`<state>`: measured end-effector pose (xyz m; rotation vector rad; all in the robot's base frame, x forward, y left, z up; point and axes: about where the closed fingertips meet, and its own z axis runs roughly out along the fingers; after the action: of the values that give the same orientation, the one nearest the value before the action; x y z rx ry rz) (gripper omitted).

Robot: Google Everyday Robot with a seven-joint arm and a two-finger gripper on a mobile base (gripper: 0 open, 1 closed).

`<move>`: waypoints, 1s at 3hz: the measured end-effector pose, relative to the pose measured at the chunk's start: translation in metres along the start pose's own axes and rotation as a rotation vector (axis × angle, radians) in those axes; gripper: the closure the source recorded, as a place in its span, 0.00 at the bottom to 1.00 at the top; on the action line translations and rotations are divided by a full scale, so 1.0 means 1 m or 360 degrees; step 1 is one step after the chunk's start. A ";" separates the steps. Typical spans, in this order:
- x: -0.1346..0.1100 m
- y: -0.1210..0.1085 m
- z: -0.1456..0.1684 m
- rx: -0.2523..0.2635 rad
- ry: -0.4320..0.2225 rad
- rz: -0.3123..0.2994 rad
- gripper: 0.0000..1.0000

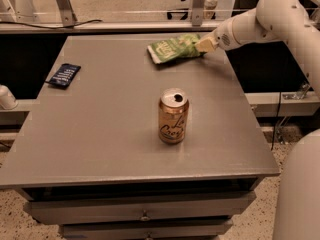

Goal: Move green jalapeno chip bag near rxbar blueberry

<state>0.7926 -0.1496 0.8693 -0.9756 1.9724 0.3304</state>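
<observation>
At the far right of the desk [100, 134], toward its back edge, claw [204, 45]: I see it down at surface level, reaching in from the right on the white arm [260, 21].
claw state: I cannot tell whether it is gripping or loose. Its tip meets the bag's right end, and the contact itself is hidden from me.
green jalapeno chip bag [172, 48]: lies flat and crinkled just left of the claw, touching it. Its long side runs left to right with a slight tilt, and its left end sits a little nearer my camera.
can [173, 116]: a gold drink can stands upright near the desk's middle, in front of the bag and well apart from it.
rxbar blueberry [64, 75]: lies flat by the desk's left edge, well apart from both bag and claw.
drawers [145, 215]: set under the desk's front edge.
</observation>
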 end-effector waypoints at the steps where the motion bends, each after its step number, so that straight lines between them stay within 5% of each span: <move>1: -0.016 0.011 -0.012 -0.0023 -0.0063 0.0057 0.88; 2: -0.053 0.046 -0.038 -0.0091 -0.0190 0.0119 1.00; 3: -0.080 0.093 -0.047 -0.0193 -0.0292 0.0164 1.00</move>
<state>0.7193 -0.0743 0.9486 -0.8880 1.8552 0.5827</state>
